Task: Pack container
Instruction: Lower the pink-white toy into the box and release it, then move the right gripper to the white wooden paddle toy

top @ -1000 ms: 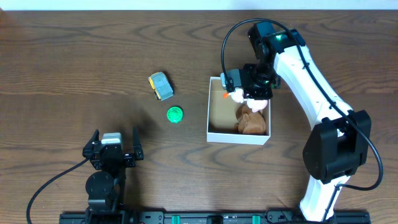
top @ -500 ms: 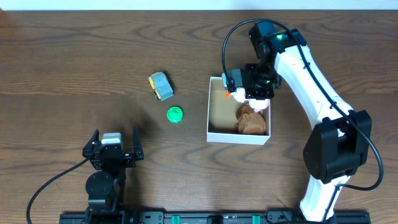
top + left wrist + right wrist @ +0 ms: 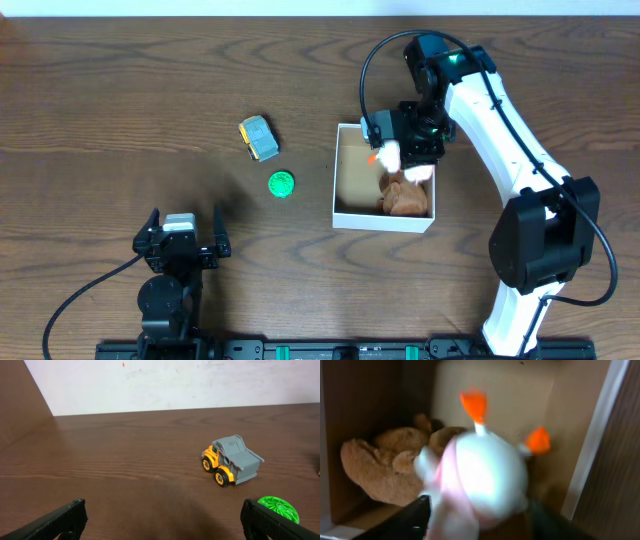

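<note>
Looks light, stiff, easily dented: take the box (image 3: 380,224) by its rim. Seen with right gripper (image 3: 400,150) parted above a white toy (image 3: 480,480) over it, left gripper (image 3: 165,522) wide and empty

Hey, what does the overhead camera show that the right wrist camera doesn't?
Only overhead: the toy truck, the green disc and the open left gripper, all off to one side of the container. Only right wrist: close detail, two orange tips on the white toy. Both: the container, the brown plush inside it, and the white toy over it.
</note>
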Robot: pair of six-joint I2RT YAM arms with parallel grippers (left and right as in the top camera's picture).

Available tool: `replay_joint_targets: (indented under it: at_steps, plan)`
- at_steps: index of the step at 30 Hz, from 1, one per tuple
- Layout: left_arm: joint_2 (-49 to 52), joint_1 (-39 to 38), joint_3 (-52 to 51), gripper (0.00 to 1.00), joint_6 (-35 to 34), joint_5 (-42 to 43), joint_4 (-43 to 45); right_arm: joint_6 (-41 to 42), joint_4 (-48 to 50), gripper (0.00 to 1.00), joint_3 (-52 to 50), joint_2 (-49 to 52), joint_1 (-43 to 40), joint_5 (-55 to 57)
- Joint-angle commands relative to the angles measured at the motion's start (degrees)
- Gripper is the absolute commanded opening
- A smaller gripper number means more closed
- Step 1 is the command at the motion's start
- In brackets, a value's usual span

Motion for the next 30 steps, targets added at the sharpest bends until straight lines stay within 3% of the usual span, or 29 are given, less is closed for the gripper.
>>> replay_joint_targets:
  at_steps: [1,5,12,18,21,30]
  plan:
    - [-0.35,0.28,-1.64,0.98,0.57,0.94,-0.44,0.59,-0.09,0.73,-0.09,0.52,-0.48,-0.42]
    - [-0.35,0.28,-1.64,0.98,0.57,0.94,-0.44,0.59,-0.04,0.80,-0.09,0.52,-0.48,-0.42]
    - [-0.35,0.28,-1.64,0.98,0.57,0.94,-0.44,7.32,2.91,0.81,-0.07,0.46,-0.50,-0.31]
    - [-0.35,0.28,-1.64,0.98,0.57,0.94,-0.44,25.35,7.41,0.73,0.90,0.42,-0.57,3.43]
    - [-0.35,0.28,-1.64,0.98,0.57,0.94,-0.44,33.62,6.84,0.56,1.36,0.11,-0.79,6.14]
    - [-0.35,0.28,-1.64,0.98,0.57,0.94,-0.44,61.70,6.56,0.54,6.34,-3.56,-4.59,12.50]
